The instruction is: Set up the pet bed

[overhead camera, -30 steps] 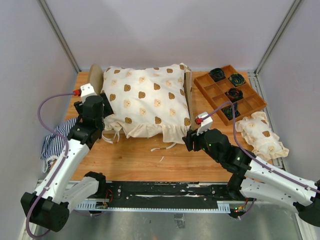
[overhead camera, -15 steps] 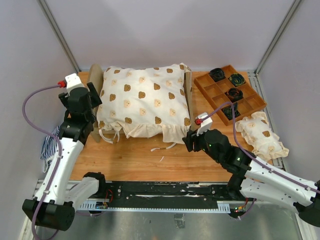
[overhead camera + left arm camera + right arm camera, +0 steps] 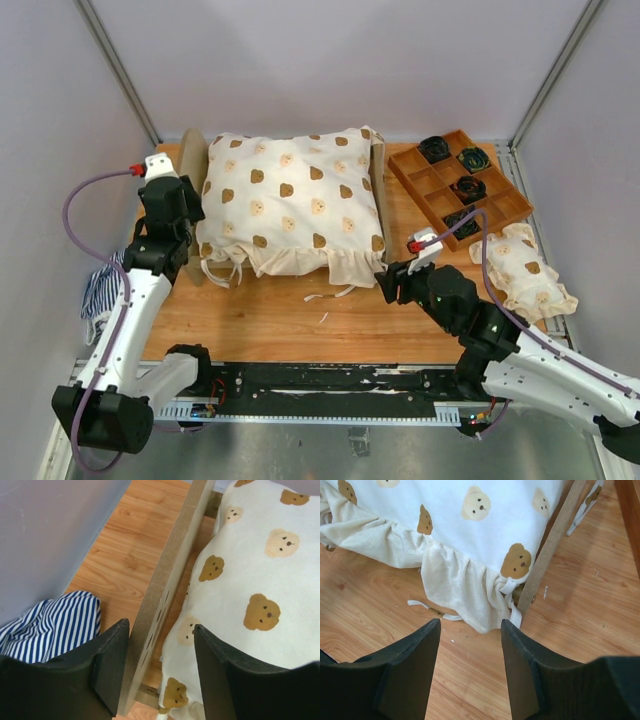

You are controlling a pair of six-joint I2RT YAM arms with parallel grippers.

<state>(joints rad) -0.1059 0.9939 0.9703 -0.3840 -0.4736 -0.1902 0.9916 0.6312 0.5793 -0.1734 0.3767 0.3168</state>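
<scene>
Your left jaws stand wide apart astride the headboard (image 3: 170,575). In the left wrist view the left finger (image 3: 107,665) sits at the board's outer face, though you cannot tell whether it touches. The right finger (image 3: 220,675) hangs over the bear-print cover (image 3: 260,580) on the inner side. Nothing is gripped. Half a second ago the left arm (image 3: 135,300) stood slightly lower and farther out to the left of the board, and it has since come in over the board's top edge.

Your right jaws are also wide apart and hold nothing, hovering over the bare desk (image 3: 470,675). The cover's frilled hem (image 3: 450,580) and the near end of the footboard (image 3: 545,550) lie just beyond the fingertips. The right arm (image 3: 470,320) has moved slightly up and to the right since the earlier frames, and its fingers are still at the bed's near right corner.

The pet bed (image 3: 191,152) lies at the far middle of the desk, between the two arms, with its headboard to your left and its footboard to your right. The cover is draped over the whole top, and its loose ties trail onto the desk in front. The bed itself has shifted slightly to the right.

A navy-and-white striped cloth (image 3: 105,285) is bunched at the left edge, just outside the headboard. A brown compartment tray (image 3: 505,215) and a small bear-print pillow (image 3: 520,270) sit well to the right.
</scene>
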